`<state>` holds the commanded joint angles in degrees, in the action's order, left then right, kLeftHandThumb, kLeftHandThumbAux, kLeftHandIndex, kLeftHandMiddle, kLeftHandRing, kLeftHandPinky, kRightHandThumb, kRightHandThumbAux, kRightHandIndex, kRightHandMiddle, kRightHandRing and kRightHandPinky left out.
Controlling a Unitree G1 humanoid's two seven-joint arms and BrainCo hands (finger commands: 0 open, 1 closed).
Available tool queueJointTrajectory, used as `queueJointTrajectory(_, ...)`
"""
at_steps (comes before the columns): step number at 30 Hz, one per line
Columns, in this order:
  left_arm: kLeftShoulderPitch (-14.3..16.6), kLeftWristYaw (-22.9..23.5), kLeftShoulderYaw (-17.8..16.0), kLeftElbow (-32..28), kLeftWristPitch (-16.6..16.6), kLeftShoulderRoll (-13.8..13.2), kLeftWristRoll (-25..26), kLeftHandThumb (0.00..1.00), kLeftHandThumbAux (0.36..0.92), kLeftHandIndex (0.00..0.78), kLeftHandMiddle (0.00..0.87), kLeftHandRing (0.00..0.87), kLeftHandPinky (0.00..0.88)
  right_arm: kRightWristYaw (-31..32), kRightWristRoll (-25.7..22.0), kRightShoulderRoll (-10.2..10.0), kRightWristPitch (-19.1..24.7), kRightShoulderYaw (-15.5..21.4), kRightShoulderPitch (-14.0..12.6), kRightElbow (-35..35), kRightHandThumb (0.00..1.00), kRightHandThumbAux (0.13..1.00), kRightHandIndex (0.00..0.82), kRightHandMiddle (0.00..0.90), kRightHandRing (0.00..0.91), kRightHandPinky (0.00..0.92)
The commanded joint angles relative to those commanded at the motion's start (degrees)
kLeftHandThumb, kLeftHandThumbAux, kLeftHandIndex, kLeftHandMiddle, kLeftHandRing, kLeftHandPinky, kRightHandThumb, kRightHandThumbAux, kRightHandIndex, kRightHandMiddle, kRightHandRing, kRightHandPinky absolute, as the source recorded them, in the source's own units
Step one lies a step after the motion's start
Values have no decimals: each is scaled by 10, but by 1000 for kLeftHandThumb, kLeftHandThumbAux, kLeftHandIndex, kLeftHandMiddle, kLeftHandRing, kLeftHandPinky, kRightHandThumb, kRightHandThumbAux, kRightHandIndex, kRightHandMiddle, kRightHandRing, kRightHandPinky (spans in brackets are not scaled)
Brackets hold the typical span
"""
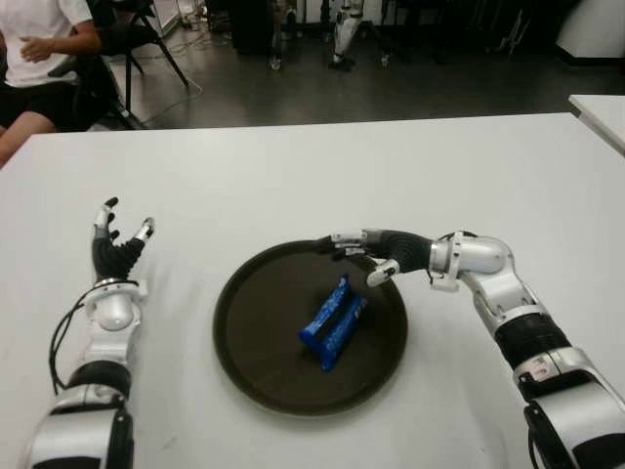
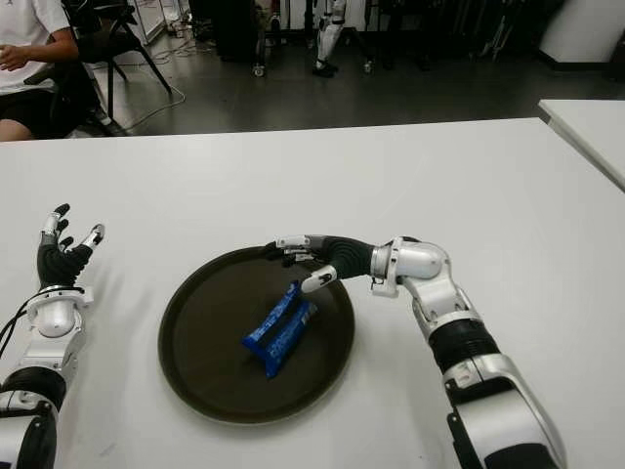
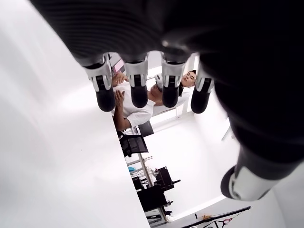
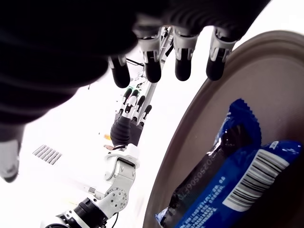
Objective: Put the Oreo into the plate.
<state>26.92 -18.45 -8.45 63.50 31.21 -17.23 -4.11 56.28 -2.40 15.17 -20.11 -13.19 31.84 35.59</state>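
Note:
The blue Oreo pack (image 1: 333, 321) lies inside the round dark plate (image 1: 256, 332), right of its middle, tilted with one end raised. It also shows in the lower right of the right wrist view as the Oreo pack (image 4: 237, 185) on the plate (image 4: 190, 137). My right hand (image 1: 356, 254) hovers over the plate's far right rim, just above the pack, fingers spread and holding nothing. My left hand (image 1: 115, 244) shows over the white table (image 1: 293, 186) at the left, fingers (image 3: 137, 90) extended and empty, well apart from the plate.
A person (image 1: 39, 49) sits on a chair beyond the table's far left corner. A second white table (image 1: 601, 112) stands at the far right. Chairs and equipment stand on the dark floor behind.

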Motion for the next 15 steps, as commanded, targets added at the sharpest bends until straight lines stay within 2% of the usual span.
queueJointTrajectory(4,0,3,-2,0,-1,0,4,0,633,0,0,0,0,-54,0,-12,13,19,-14,3,0,418,0,0,0,0)
queueJointTrajectory(6,0,3,-3,0,-2,1,4,0,635,0,0,0,0,-90,-23,-34,14,46,-15,11,0,435,0,0,0,0)
queueJointTrajectory(7,0,2,-3,0,-2,0,4,0,636,0,0,0,0,-130,-45,-55,13,74,-18,5,0,448,0,0,0,0)
queueJointTrajectory(9,-1,2,-2,0,-2,0,4,0,641,0,0,0,0,-177,-65,-78,10,104,-23,-3,0,498,0,0,0,0)
queueJointTrajectory(12,0,1,-2,2,-4,-1,3,0,652,0,0,0,0,-292,-66,-121,-36,147,-29,11,0,544,0,0,0,0)
queueJointTrajectory(15,1,1,-2,4,-5,-1,3,0,660,2,0,0,0,-385,-58,-141,-98,186,-16,56,0,571,0,0,0,0)
